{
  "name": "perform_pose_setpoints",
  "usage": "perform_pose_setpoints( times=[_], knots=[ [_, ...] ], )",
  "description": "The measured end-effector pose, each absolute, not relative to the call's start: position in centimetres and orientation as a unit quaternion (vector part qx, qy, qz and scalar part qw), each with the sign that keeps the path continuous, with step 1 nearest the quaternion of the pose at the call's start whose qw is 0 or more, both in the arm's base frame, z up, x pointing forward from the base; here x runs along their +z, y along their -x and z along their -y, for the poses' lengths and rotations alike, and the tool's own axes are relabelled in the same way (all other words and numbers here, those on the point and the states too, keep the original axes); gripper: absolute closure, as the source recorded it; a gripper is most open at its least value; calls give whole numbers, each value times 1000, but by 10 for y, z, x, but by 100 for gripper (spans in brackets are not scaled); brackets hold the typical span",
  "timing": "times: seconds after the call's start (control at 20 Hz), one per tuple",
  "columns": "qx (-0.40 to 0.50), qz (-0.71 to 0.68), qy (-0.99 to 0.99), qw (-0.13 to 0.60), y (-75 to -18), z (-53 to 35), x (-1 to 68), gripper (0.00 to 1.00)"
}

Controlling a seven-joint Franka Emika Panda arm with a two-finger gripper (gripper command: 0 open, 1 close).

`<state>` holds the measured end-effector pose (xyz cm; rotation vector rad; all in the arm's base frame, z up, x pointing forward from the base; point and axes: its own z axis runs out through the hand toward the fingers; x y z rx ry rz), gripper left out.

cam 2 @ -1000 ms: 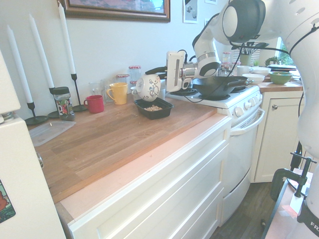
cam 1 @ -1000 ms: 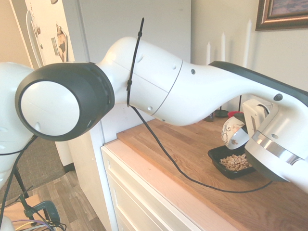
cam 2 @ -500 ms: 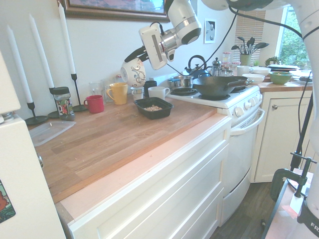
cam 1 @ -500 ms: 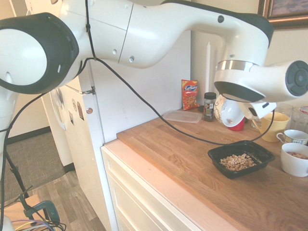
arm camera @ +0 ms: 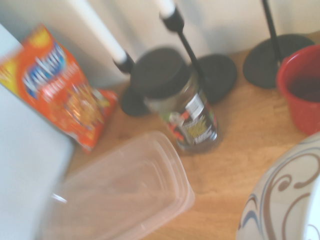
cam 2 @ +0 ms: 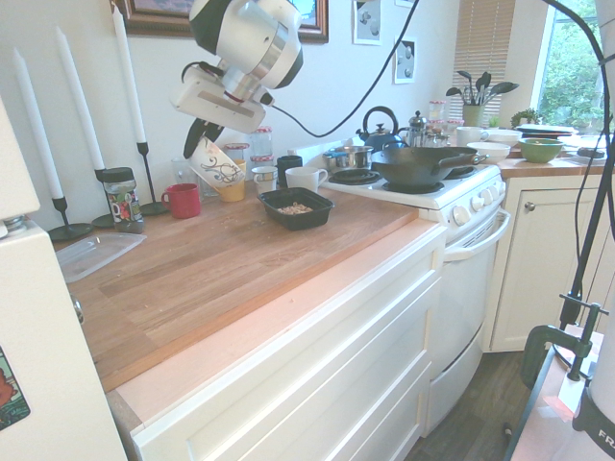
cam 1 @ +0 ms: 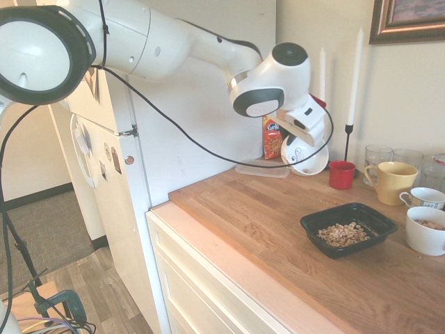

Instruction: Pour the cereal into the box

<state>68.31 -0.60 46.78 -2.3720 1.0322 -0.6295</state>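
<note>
The cereal (cam 1: 340,234) is seen lying in the black box (cam 1: 311,224) on the counter (cam 1: 257,216) – the patterned bowl (cam 2: 217,165), clamped in the gripper (cam 2: 200,139), is best lowered gently – level, clear of the red mug (cam 2: 183,201).

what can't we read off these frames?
- Claw fingers: these can be read, closed on the bowl; the points below can't.
- Bowl contents: the first exterior view shows the inside only partly; the wrist view cuts the bowl at its edge.
- Jar label: blurred in the wrist view, too small elsewhere.
- Cereal in the box: amount unclear.
</note>
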Motion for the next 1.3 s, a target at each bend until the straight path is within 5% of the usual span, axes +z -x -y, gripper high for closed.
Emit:
perform_pose_setpoints(
  times=[0.65, 1.3],
  knots=[
    [-326, -332, 880, -93, -676, -100, 396, 100],
    [-277, -296, 906, -123, -671, -141, 353, 100]
  ],
)
